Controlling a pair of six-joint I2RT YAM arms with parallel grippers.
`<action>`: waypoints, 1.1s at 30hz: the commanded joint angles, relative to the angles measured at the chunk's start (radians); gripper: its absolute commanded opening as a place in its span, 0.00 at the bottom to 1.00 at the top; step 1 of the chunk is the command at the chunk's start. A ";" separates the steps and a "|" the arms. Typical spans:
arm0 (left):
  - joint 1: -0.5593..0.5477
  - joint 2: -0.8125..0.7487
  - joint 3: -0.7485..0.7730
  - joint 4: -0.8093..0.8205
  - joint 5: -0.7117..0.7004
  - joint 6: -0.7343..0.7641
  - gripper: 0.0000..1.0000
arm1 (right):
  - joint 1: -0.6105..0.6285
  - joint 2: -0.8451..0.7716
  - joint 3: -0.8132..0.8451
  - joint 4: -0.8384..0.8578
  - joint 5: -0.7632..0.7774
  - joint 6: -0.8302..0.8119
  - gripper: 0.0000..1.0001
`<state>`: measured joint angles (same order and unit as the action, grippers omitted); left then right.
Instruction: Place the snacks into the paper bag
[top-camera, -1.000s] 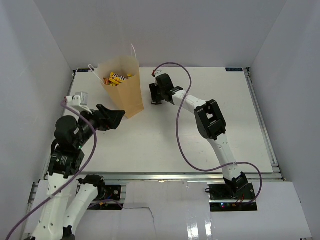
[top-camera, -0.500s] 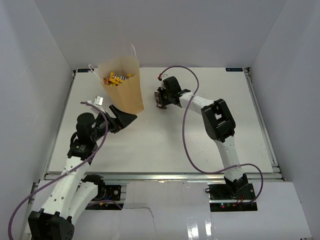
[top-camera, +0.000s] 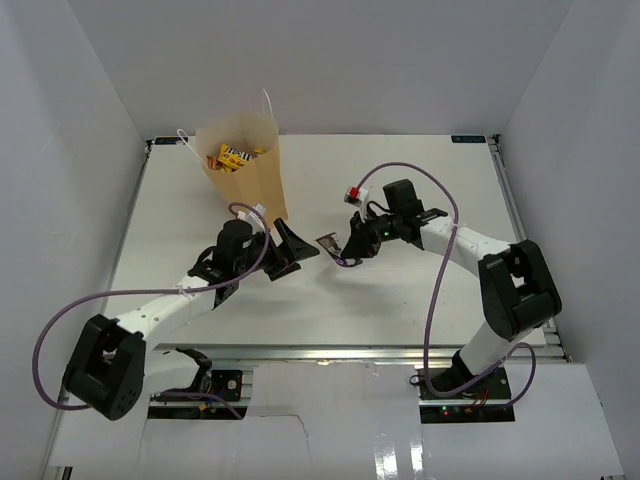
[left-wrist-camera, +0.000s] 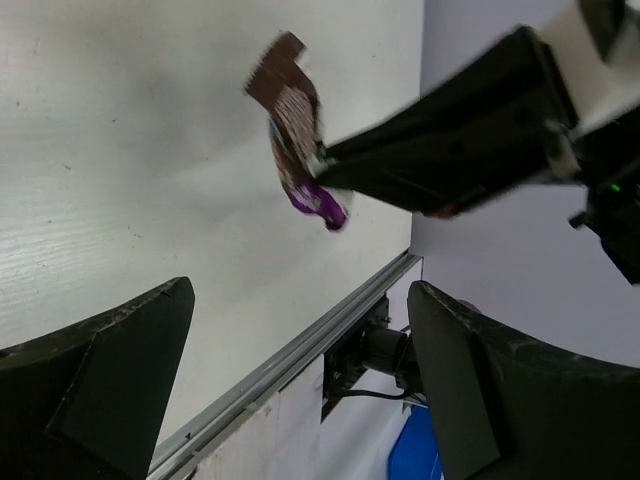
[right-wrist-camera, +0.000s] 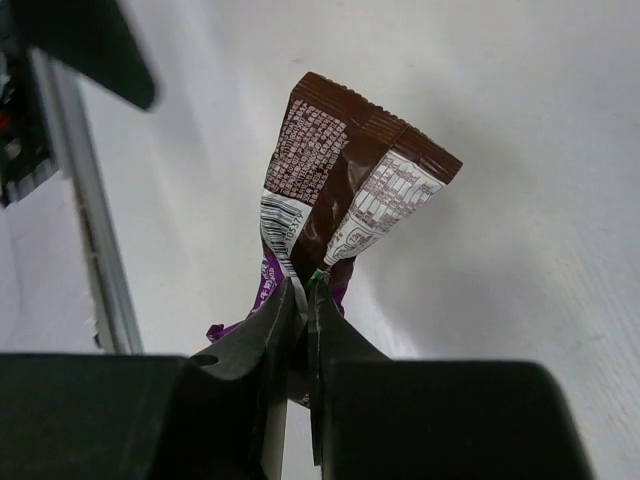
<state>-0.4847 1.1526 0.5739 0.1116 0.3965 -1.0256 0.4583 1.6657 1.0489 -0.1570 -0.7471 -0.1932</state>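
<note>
Fingertips of the right gripper (right-wrist-camera: 305, 290) are pressed tight together on the gathered lower end of a dark brown packet (right-wrist-camera: 345, 165), pinching it where the brown wrapper meets a purple strip. The packet fans out from that pinch toward its crimped far edge, with white panels of small print on both folds. From above it appears lifted a little off the white table (top-camera: 430, 190), a soft shadow lying under it. Facing it across the middle of the table is the left gripper (top-camera: 292, 252), its two dark fingers spread wide and holding nothing. In the left wrist view the packet sits in line with the gap between those fingers but beyond their tips, touching neither. The right arm reaches in from the right side, and the left arm reaches in raised above the table from the near left. The paper bag (top-camera: 262, 195) stands upright just behind the left gripper, toward the far left corner. Its mouth is open, and yellow and orange snacks (top-camera: 234, 158) show inside.
</note>
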 joint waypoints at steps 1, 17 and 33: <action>-0.037 0.071 0.069 0.030 -0.051 -0.053 0.98 | 0.010 -0.078 -0.047 0.020 -0.159 -0.092 0.08; -0.107 0.253 0.185 0.034 -0.039 -0.076 0.43 | 0.052 -0.184 -0.067 -0.010 -0.167 -0.089 0.09; -0.066 0.119 0.228 -0.157 -0.122 0.108 0.00 | 0.036 -0.216 -0.033 -0.061 -0.120 -0.146 0.67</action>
<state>-0.5793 1.3338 0.7296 0.0586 0.3214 -1.0313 0.5064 1.5013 0.9836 -0.1898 -0.8787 -0.2996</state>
